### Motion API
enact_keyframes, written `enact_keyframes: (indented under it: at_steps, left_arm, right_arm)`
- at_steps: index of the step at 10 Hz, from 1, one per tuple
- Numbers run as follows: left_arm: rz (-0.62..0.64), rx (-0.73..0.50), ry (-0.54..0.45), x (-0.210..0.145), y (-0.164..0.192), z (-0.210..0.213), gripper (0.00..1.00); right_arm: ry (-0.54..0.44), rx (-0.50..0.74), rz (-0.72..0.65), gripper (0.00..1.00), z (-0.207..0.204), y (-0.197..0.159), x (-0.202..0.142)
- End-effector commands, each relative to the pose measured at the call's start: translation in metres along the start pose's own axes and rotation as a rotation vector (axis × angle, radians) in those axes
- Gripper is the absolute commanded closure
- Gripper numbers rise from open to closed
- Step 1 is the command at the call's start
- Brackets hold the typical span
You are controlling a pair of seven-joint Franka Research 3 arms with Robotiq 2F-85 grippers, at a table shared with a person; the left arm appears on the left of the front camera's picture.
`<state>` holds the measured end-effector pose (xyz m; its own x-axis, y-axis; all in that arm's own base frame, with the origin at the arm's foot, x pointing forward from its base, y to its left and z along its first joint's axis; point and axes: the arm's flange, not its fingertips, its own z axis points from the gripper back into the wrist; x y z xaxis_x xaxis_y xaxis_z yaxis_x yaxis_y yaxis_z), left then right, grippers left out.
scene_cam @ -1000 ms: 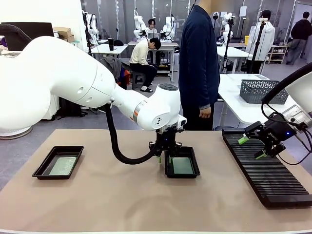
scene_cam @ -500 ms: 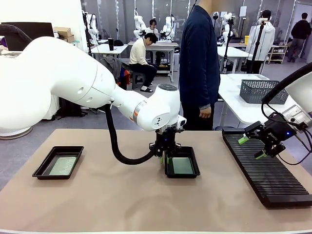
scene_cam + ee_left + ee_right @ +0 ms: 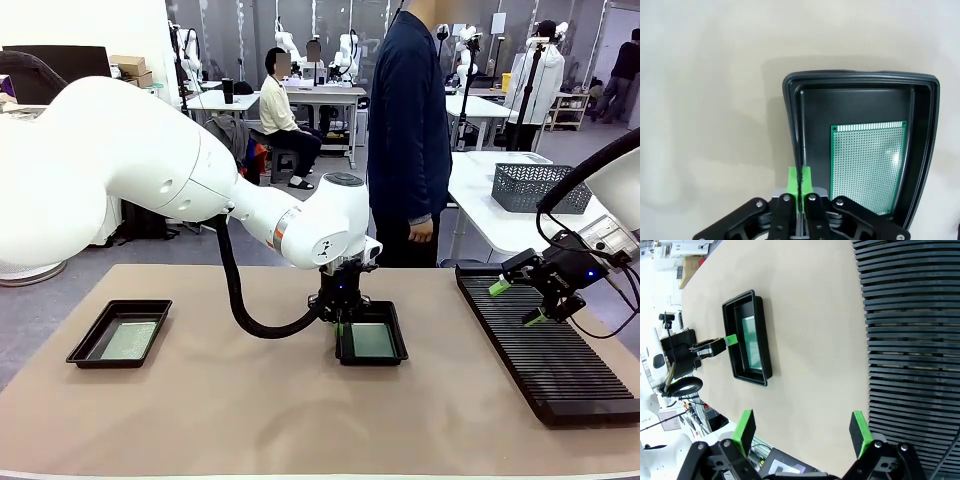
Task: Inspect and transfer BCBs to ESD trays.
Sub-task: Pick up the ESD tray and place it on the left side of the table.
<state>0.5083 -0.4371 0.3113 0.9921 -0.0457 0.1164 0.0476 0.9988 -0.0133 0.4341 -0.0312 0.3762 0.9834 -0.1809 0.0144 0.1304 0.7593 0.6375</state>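
On the left side of the tabletop [image 3: 220, 420] lies a black tray [image 3: 119, 333] with a pale-green board [image 3: 130, 340] flat inside it. Nothing touches it.

Near the middle sits a second black tray [image 3: 371, 345], and a green board [image 3: 867, 165] lies flat on its floor, set toward one side and leaving bare black floor next to it. The left pincer [image 3: 338, 322] hangs at this tray's left rim. In the left wrist view its two green pads [image 3: 791, 181] are pressed together with the thin rim wall [image 3: 794, 130] caught between them, so the left pincer is closed on the tray's edge. The board itself is apart from the pads.

A person in a dark jacket [image 3: 408, 120] stands at the far side of the tabletop, behind the middle tray, with one hand [image 3: 421, 230] hanging down.

On the right a long black ribbed rack [image 3: 545, 355] lies on the tabletop. The right pincer [image 3: 517, 303] hovers above it, its green fingertips [image 3: 746, 426] spread wide apart and holding nothing. From its wrist camera the middle tray and the left pincer show well off across the bare tabletop.
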Motion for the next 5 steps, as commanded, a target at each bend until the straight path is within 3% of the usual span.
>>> enact_keyframes:
  at_steps: [1,5]
  left_arm:
    - [0.022,-0.053,0.026,0.0030,0.0032,-0.0022,1.00]
    - [0.010,-0.012,0.008,0.0008,-0.0001,0.0001,1.00]
  right_arm:
    - [-0.007,-0.012,-0.018,0.00,0.0008,0.0020,-0.0004]
    - [-0.007,-0.012,-0.018,0.00,0.0008,0.0020,-0.0004]
